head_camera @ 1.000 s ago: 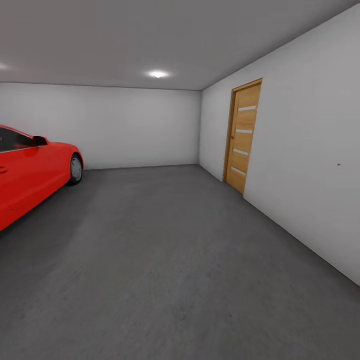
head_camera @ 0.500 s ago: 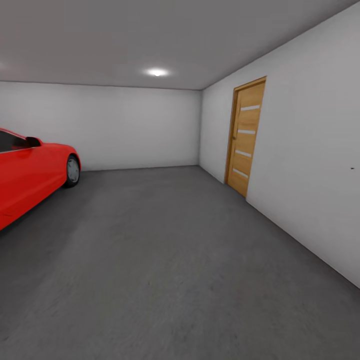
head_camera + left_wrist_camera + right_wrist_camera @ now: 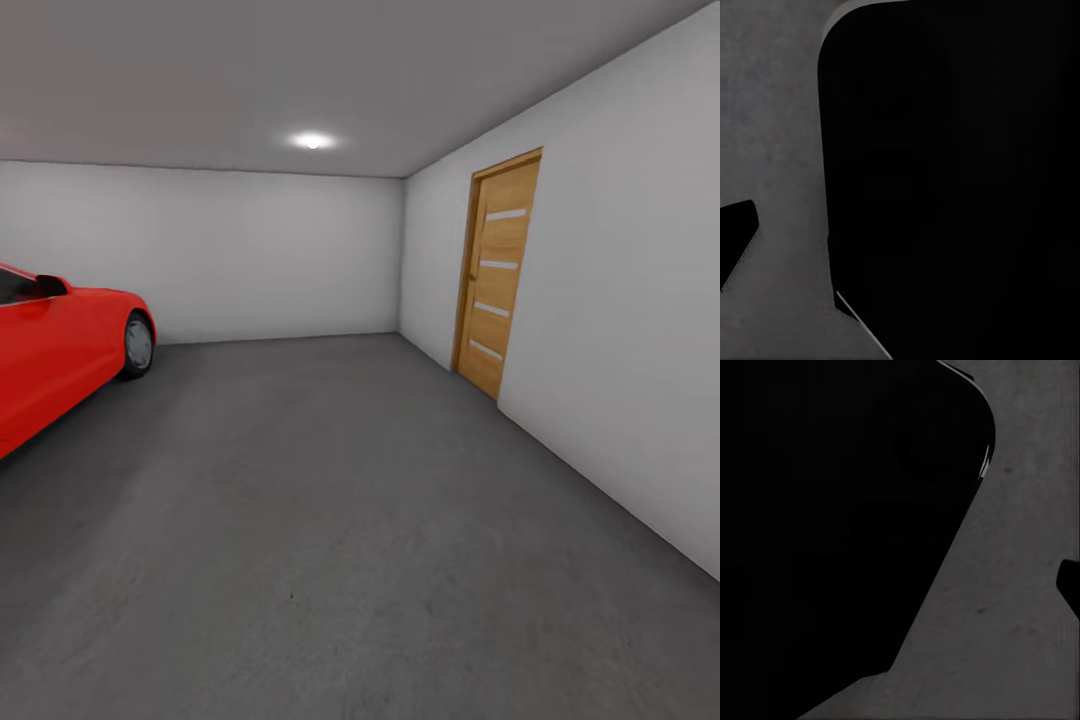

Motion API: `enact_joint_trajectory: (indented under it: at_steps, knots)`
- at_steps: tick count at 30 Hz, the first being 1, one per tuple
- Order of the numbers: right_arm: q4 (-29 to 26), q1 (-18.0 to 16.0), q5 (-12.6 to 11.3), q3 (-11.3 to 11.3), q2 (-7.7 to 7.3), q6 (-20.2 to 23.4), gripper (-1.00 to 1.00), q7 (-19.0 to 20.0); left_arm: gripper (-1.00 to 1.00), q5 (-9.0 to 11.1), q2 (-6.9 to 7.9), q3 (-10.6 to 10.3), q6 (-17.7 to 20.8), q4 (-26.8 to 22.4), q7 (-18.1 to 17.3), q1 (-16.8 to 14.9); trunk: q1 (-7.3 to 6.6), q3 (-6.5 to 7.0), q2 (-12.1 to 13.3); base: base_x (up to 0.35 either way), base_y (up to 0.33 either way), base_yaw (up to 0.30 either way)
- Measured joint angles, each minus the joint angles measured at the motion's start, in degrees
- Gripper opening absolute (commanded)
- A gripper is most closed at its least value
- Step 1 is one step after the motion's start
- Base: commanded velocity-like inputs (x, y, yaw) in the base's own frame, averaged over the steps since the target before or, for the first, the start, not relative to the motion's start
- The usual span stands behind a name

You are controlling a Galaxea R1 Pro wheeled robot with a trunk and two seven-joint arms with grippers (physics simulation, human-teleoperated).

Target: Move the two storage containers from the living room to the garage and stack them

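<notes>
Gripper state on either arm I cannot tell: both wrist views are mostly dark shapes over the floor (image 3: 330,520). I am in the garage, facing one red car (image 3: 55,345), one wooden door (image 3: 497,272) and one ceiling light (image 3: 312,141).

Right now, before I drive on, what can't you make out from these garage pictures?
- Red car: head view, cut off by the picture's left edge; its front wheel and part of one side show.
- Left wrist view: a big black shape blocks most of the picture; grey floor beside it. Gripper state cannot be told.
- Right wrist view: the same, a black mass over the floor.
- Wooden door: handle too small to tell.
</notes>
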Motion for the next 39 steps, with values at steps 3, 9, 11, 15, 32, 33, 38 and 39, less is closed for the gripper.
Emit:
enact_joint_trajectory:
  at_steps: [3,9,11,15,32,33,38,39]
  knots:
    - [0.0,0.0,0.0,0.0,0.0,-0.01,1.0,0.0,1.0,0.0,0.0,0.0,0.0,0.0,0.0,0.0,0.0,0.0,0.0,0.335,0.0,0.0]
    - [0.0,0.0,0.02,0.0,0.0,-0.04,1.0,0.0,1.0,-0.05,0.0,0.0,0.0,0.0,0.0,0.0,0.0,0.0,0.0,0.335,0.0,0.0]
    - [0.0,0.0,0.01,0.0,0.0,-0.06,1.0,0.0,1.0,-0.07,0.0,0.0,0.0,0.0,0.0,0.0,0.0,0.0,0.0,0.335,0.0,0.0]
    - [0.0,0.0,0.04,0.0,0.0,-0.07,1.0,0.0,1.0,-0.08,0.0,0.0,0.0,0.0,-0.02,0.0,0.0,0.0,0.0,0.335,0.0,0.0]
    - [0.0,0.0,0.08,0.01,0.0,-0.08,1.0,0.0,1.0,-0.08,-0.01,0.0,0.0,0.0,-0.15,0.0,0.0,0.0,0.0,0.335,0.0,0.0]
    - [0.0,0.0,0.08,0.01,0.0,-0.08,1.0,0.0,1.0,-0.08,-0.01,0.0,0.0,0.0,-0.16,0.0,0.0,0.0,0.0,0.335,0.0,0.0]
    - [-0.01,0.0,0.08,0.01,0.0,-0.09,1.0,0.0,1.0,-0.08,-0.03,0.0,0.0,0.0,-0.16,0.0,0.0,0.0,0.0,0.335,0.0,0.0]
    - [-0.01,0.0,0.08,0.01,0.0,-0.09,1.0,0.0,1.0,-0.08,-0.02,0.0,0.0,0.0,-0.16,0.0,0.0,0.0,0.0,0.335,0.0,0.0]
